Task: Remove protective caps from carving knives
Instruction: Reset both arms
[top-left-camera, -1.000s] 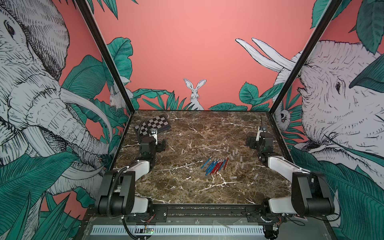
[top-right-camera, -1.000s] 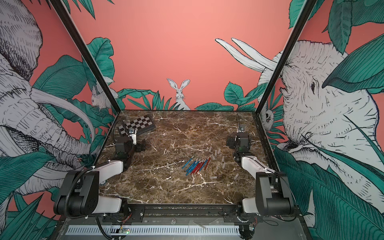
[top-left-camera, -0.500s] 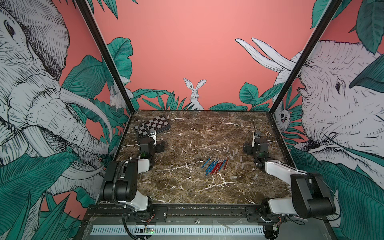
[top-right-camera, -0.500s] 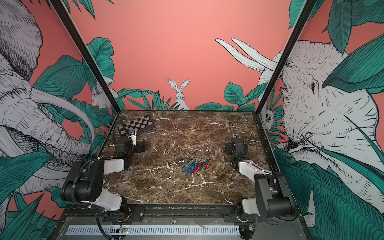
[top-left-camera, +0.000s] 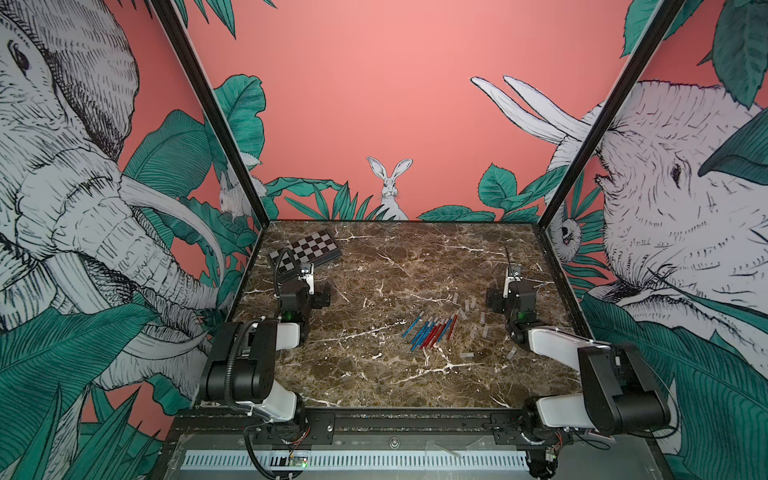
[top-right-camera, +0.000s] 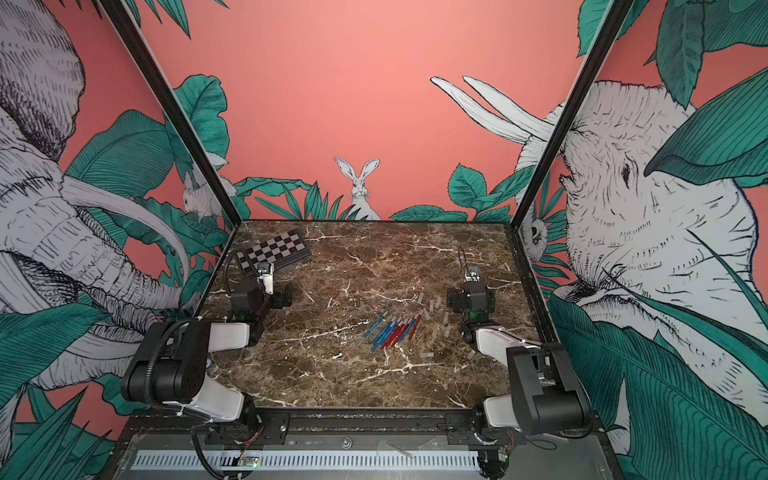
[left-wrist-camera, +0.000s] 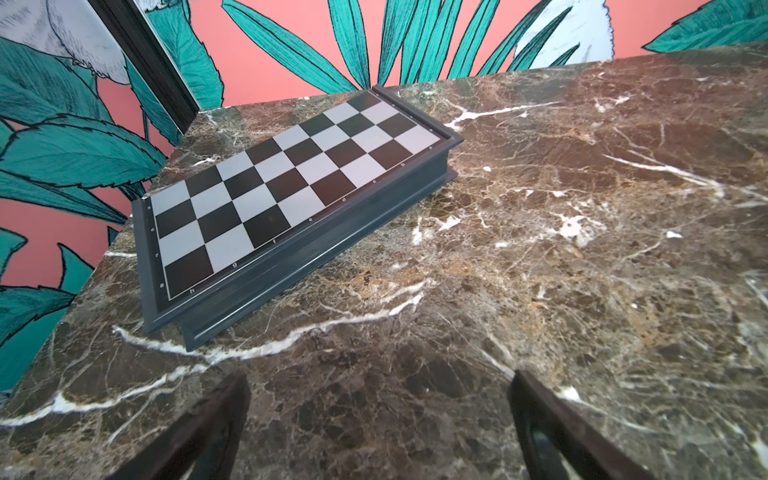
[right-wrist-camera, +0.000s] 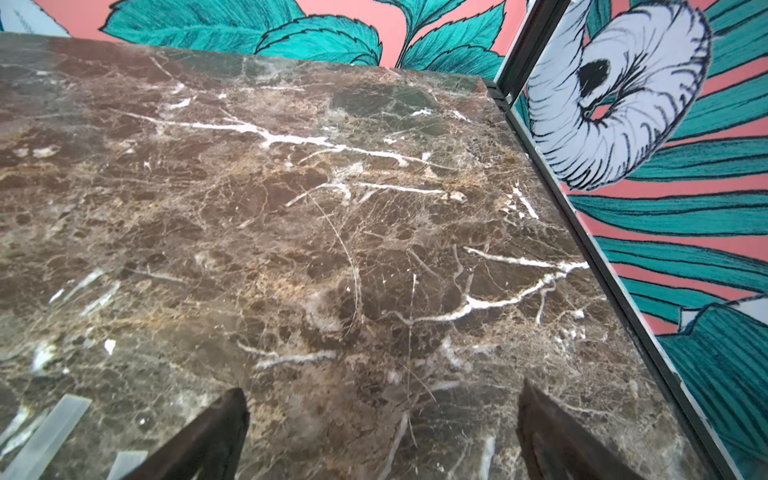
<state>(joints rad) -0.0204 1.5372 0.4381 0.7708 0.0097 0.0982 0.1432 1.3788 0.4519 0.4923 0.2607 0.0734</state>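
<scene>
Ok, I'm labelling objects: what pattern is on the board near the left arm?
The board is black-and-silver checkered, dark-framed; clearest in the left wrist view.

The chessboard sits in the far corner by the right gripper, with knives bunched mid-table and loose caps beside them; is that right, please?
Not quite: the chessboard sits by the left gripper, as both top views show. The knives and caps are as stated.

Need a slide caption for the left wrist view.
Open left hand over the marble table; checkered board lies ahead near the corner.
</scene>
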